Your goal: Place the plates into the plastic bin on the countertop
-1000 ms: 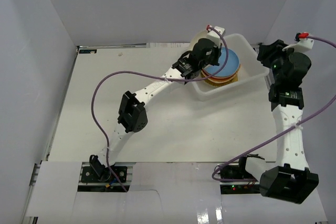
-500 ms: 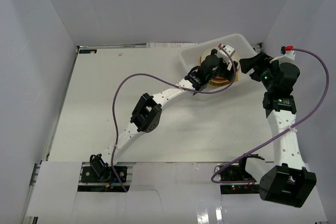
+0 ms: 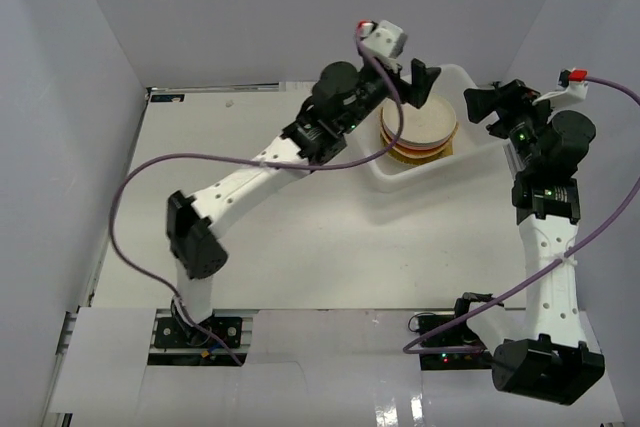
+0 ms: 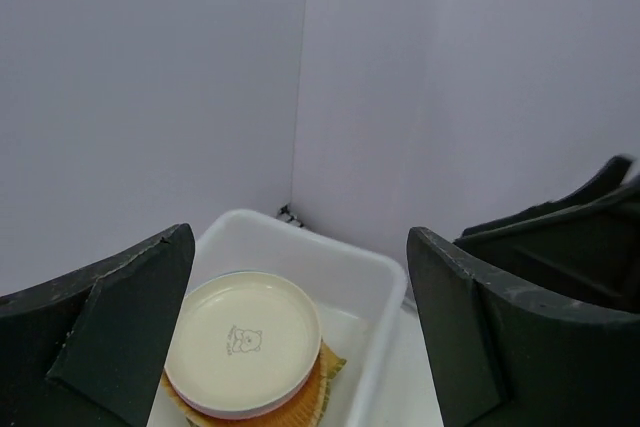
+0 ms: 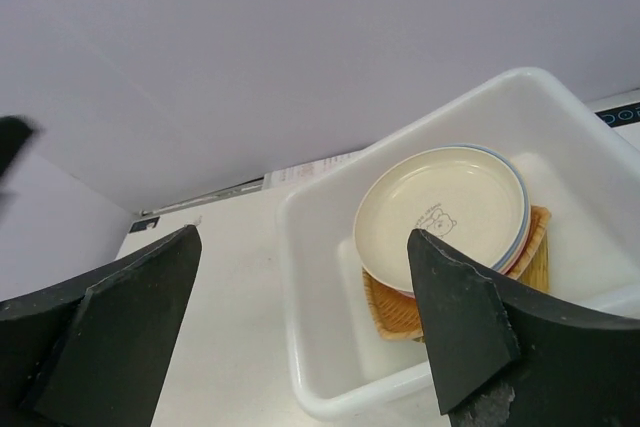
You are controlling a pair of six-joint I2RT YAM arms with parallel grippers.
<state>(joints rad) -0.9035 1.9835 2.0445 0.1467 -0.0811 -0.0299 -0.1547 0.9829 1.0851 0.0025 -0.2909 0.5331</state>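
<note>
The plastic bin stands at the far right of the countertop. Inside it is a stack of plates. A cream plate with a bear emblem is on top, with a blue rim and a woven tray showing beneath. My left gripper hangs open above the bin's far left edge, holding nothing. My right gripper is open at the bin's far right, also holding nothing. The left wrist view shows the cream plate, the bin and the left gripper. The right wrist view shows the cream plate, the woven tray, the bin and the right gripper.
Grey walls close in the countertop on the left, back and right, and the bin sits close to the back right corner. A purple cable loops from the left arm over the table's left side. A dark label lies at the far left edge.
The left gripper carried the cream plate onto the stack over the blue one, opened, and rose away toward the back. The right gripper opened wider and stayed by the bin.
</note>
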